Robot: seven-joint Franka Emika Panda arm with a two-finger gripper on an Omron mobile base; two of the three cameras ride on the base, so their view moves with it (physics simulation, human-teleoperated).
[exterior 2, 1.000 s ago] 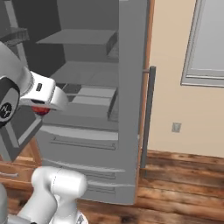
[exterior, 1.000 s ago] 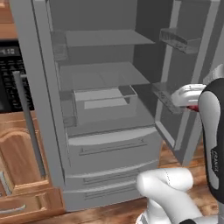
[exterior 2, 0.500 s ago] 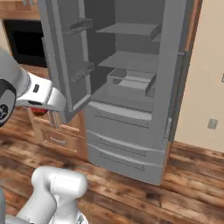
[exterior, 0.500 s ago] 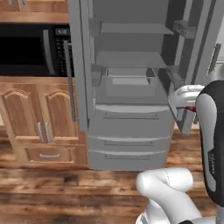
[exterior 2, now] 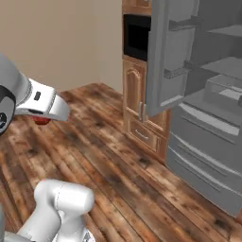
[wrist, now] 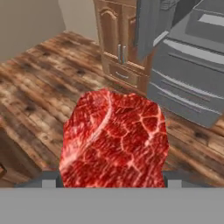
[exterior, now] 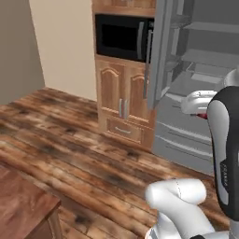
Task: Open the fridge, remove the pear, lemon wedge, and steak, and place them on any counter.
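My gripper (wrist: 113, 181) is shut on the steak (wrist: 114, 140), a red marbled slab that covers its fingertips in the hand view. A red edge of the steak (exterior: 201, 115) peeks from under the white hand in the left base view, and the steak (exterior 2: 41, 120) shows the same way in the right base view. The grey fridge (exterior: 196, 70) stands with its left door (exterior 2: 168, 56) swung open, shelves and lower drawers (wrist: 192, 83) showing. A corner of the reddish-brown counter (exterior: 23, 205) is at the lower left. The pear and lemon wedge are out of view.
A black microwave (exterior: 121, 37) sits in the wooden cabinet column (exterior: 123, 98) left of the fridge, close to the open door. Wide wood plank floor (exterior 2: 113, 156) lies between the cabinets and me. A beige wall (exterior: 60, 46) closes the back left.
The whole picture has slid right: the base has turned away from the fridge, which now sits at the right edge. The steak stays in my gripper.
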